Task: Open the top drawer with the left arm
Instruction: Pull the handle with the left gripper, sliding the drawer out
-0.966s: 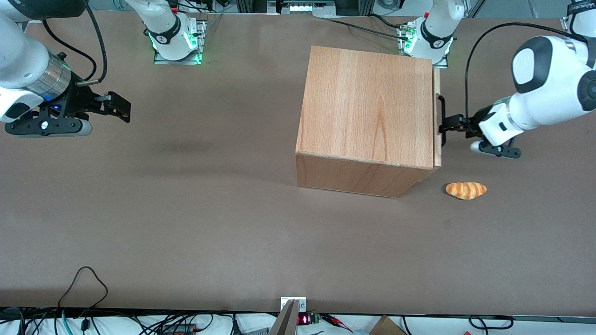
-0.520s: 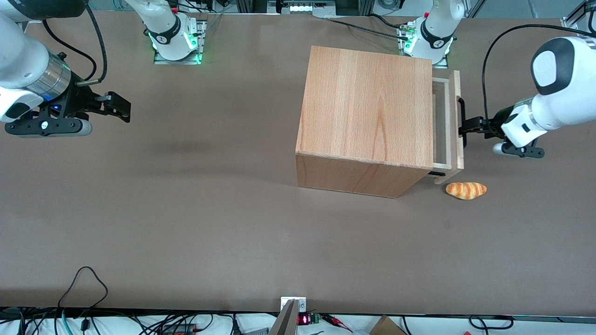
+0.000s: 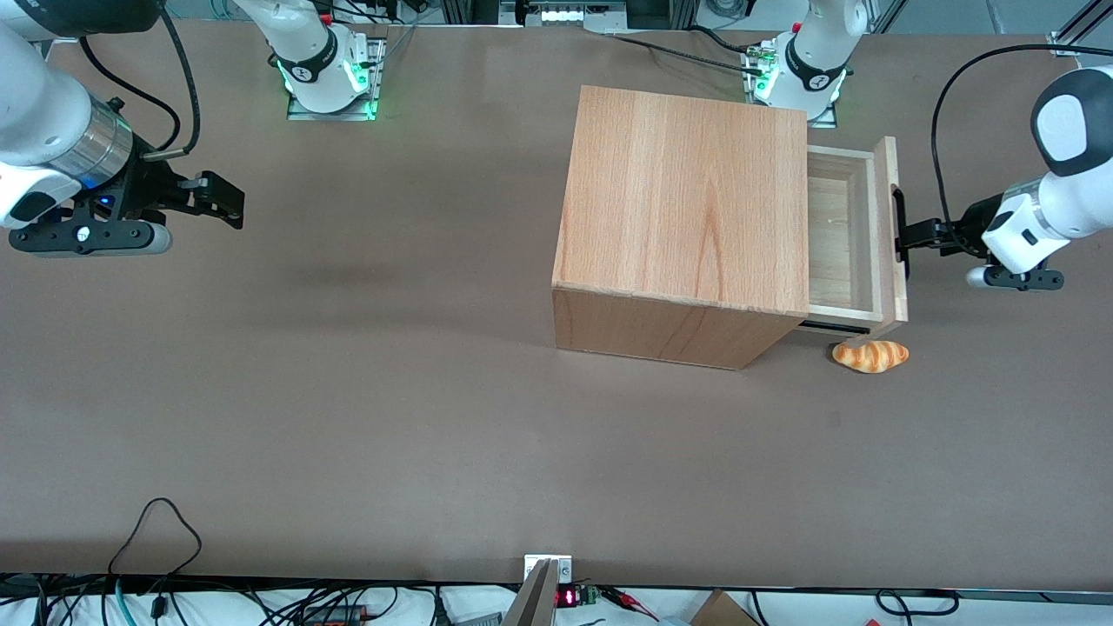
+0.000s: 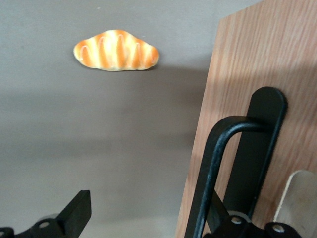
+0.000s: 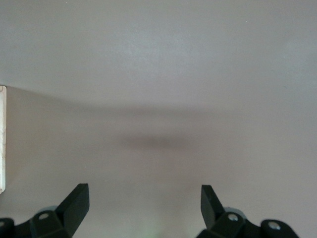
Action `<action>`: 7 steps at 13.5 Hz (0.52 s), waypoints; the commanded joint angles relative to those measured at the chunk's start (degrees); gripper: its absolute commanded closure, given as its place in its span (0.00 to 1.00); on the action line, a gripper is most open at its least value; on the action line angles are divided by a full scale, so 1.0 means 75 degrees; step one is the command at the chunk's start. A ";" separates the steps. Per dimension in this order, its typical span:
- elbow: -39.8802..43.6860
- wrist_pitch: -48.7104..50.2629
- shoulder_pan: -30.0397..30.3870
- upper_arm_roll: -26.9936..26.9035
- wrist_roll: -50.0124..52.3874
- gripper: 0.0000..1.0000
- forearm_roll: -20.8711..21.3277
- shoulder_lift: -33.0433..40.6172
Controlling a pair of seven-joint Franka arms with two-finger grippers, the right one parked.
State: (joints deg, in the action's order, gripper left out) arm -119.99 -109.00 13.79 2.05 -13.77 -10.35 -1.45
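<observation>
The top drawer [image 3: 839,235] stands partly pulled out of the wooden cabinet [image 3: 687,200], toward the working arm's end of the table, and its pale inside shows bare. On its front panel [image 4: 277,54] is a black bar handle [image 4: 218,163]. The left arm [image 3: 1043,226] reaches toward the drawer's front. Its gripper [image 3: 911,236] is at the handle, open. In the left wrist view the gripper [image 4: 148,210] has its fingers wide apart; one finger sits hooked between the bar and the panel, the other finger [image 4: 77,213] hangs free over the table.
A toy bread roll [image 3: 870,355] lies on the brown table just under the drawer's front corner, nearer the front camera than the gripper; the left wrist view shows the roll [image 4: 116,50] too. The arm bases [image 3: 804,65] stand at the table's back edge.
The drawer has slid out of the cabinet, from nearly closed to well open. The gripper and arm moved with its handle toward the working arm's end of the table.
</observation>
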 commanded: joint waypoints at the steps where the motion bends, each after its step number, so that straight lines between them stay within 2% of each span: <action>1: 0.0061 -0.0068 0.0211 0.0007 -0.0144 0.00 0.0173 -0.0041; 7: 0.0108 -0.0115 0.0575 0.0019 -0.0144 0.00 0.0501 -0.0135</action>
State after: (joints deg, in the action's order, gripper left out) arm -119.98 -109.53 16.91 1.95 -13.84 -8.69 -1.45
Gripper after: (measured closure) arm 0.000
